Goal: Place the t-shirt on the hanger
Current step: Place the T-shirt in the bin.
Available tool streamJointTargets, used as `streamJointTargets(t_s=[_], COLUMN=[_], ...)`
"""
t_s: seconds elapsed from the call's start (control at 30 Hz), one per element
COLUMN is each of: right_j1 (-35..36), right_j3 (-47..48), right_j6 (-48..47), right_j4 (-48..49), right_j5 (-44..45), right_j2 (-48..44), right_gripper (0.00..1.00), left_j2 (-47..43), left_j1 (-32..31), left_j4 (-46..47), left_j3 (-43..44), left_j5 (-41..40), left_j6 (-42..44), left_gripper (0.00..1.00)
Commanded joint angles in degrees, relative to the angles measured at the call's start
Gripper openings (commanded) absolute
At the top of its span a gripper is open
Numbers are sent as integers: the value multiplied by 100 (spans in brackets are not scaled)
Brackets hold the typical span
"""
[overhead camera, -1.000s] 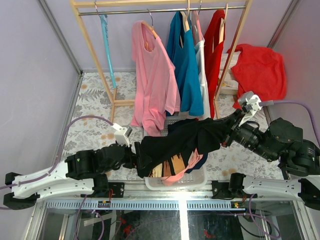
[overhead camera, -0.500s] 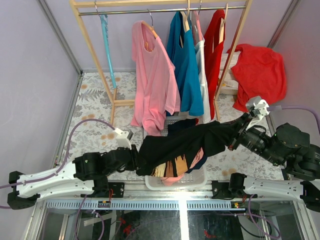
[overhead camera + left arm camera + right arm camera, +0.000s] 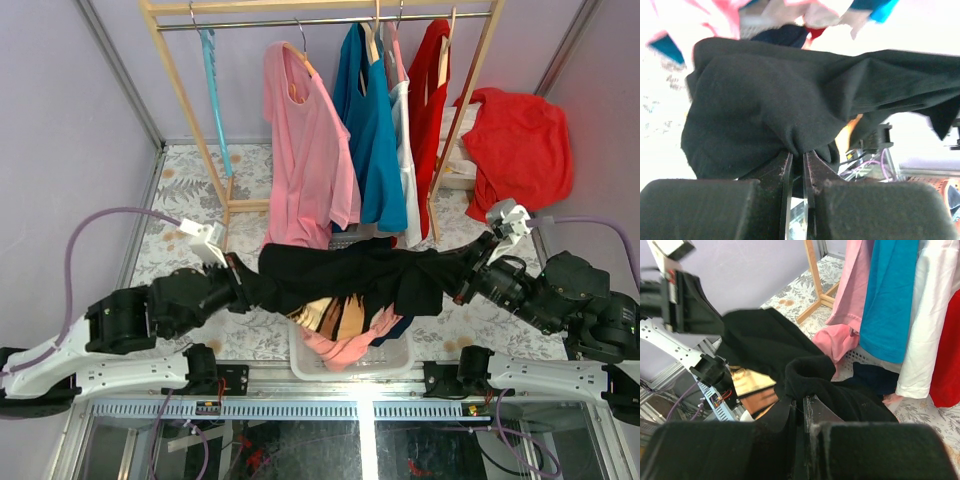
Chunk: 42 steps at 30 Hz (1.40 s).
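Observation:
The black t-shirt (image 3: 350, 275) hangs stretched in a band between my two grippers, above the basket. Its tan print (image 3: 330, 318) shows on the sagging underside. My left gripper (image 3: 243, 285) is shut on the shirt's left end; in the left wrist view a bunch of black cloth (image 3: 790, 100) is pinched between the fingertips of this gripper (image 3: 797, 152). My right gripper (image 3: 462, 272) is shut on the right end, and a fold of the t-shirt (image 3: 805, 372) sits in this gripper (image 3: 801, 399). The light blue hanger (image 3: 213, 90) hangs on the rail at the far left.
A white basket (image 3: 395, 355) with a pink garment (image 3: 345, 345) stands below the shirt. The wooden rack (image 3: 180, 80) behind holds a pink t-shirt (image 3: 305, 150), a blue top (image 3: 375, 130) and red clothes (image 3: 435, 100). A red garment (image 3: 520, 140) is draped at the right.
My left gripper has shut on the shirt's left end and pulled it left and up. The shirt now spans wider and flatter between the arms.

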Motion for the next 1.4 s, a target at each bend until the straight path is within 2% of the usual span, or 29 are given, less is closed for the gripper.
streamJointTargets(t_s=[0.0, 0.17, 0.3, 0.4, 0.73, 0.77, 0.83, 0.87, 0.93, 0.97, 1.2, 1.37], right_j1=[8, 8, 8, 11, 8, 8, 10, 8, 12, 8, 8, 8], right_j3=[-156, -393, -579, -853, -1938, -2061, -2228, -2222, -2088, -2014, -1583, -1355], right_j6=[80, 193, 342, 504, 1157, 1224, 1296, 1294, 1238, 1189, 768, 533], right_j4=[382, 439, 380, 356, 176, 173, 119, 74, 16, 37, 581, 1321], right_j5=[74, 21, 24, 27, 217, 201, 153, 110, 14, -62, -986, -1596], right_j2=[-2, -87, -232, -403, -1005, -1042, -1037, -991, -883, -830, -122, 821], right_gripper=[0, 0, 0, 0, 1, 7, 30, 39, 54, 58, 71, 72], left_j2=[222, 876, 1197, 1237, 672, 614, 570, 570, 564, 561, 641, 782], left_j1=[26, 27, 24, 31, 24, 22, 22, 24, 26, 23, 19, 28], left_j4=[121, 235, 228, 252, 90, 79, 16, -19, -42, -36, 219, 367], left_j3=[1001, 2274, 2806, 2712, 1586, 1465, 1323, 1292, 1247, 1228, 1087, 1141], left_j5=[-608, -636, -657, -626, -574, -546, -464, -444, -399, -393, -249, -181], left_j6=[661, 1304, 1609, 1605, 1144, 1094, 1019, 993, 971, 967, 1046, 1144], left_gripper=[5, 5, 4, 4, 6, 6, 6, 6, 6, 6, 6, 6])
